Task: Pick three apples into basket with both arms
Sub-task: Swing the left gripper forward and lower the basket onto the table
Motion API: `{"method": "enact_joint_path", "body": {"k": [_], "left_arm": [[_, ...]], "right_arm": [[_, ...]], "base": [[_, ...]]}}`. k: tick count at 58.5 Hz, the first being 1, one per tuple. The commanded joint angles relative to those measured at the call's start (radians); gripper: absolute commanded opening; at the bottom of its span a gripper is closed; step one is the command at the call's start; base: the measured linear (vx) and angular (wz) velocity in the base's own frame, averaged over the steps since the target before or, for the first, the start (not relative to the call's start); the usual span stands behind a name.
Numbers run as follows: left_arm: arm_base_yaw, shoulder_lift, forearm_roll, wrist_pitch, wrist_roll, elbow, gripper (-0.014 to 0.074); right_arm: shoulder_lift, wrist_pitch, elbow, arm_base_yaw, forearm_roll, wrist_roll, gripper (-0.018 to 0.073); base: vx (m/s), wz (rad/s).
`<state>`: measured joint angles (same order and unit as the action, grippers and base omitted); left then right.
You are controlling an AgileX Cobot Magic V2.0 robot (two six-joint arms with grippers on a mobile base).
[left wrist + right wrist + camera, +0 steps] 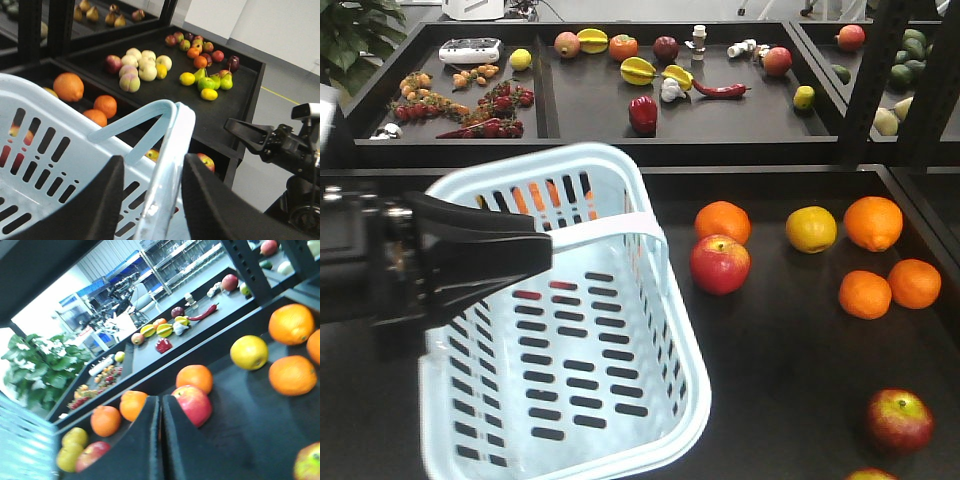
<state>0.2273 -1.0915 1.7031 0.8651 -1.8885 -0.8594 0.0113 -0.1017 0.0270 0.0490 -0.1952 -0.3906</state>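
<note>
1. Left pincer [155, 160] grips the pale blue basket [650, 440] at its handle, jaws clamped; right pincer [160, 400] pinched closed, empty.
2. Red shapes behind its slots are unreadable.
3. Maroon apple [899, 420] lies on the table [790, 380], right of it.

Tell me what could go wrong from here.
The shut right hand is close by the round red apple; advancing unopened would likely roll it into the round orange behind it. The left hand grips the handle of the pale blue slotted plastic basket; the clamp's firmness is unclear, so it might slip.
</note>
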Motion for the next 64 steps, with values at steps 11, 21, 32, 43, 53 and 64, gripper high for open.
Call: {"method": "enact_joint_path", "body": {"k": [11,21,32,43,53,64], "left_arm": [[0.003,-0.228,-0.246,0.112,0.257,-0.042,-0.0006],[0.005,-0.398,-0.243,0.24,0.302,-0.177,-0.0006],[0.013,-0.555,-0.186,0.298,0.266,-0.357,-0.0006],[0.074,-0.659,-0.045,0.282,0.215,-0.449,-0.0006],[0.129,-0.703,-0.06,0.235,0.223,-0.463,-0.0003],[0.155,-0.707,-0.066,0.173,0.225,-0.463,0.0001]], "right_arm": [[0.013,0.013,0.014,-0.006,-0.036,0.005,-0.0005],[0.013,-0.026,0.014,-0.006,-0.036,0.005,-0.0005],[0.013,-0.027,0.014,-0.006,-0.036,0.01,-0.0005],[0.013,-0.027,0.014,-0.006,-0.035,0.011,-0.0005],[0.013,-0.027,0.014,-0.006,-0.035,0.011,-0.0005],[0.013,-0.027,0.014,-0.006,-0.035,0.011,-0.0005]], "base": [[0.0,0.0],[0.0,0.0],[0.0,0.0],[0.0,0.0],[0.0,0.0],[0.0,0.0]]}}
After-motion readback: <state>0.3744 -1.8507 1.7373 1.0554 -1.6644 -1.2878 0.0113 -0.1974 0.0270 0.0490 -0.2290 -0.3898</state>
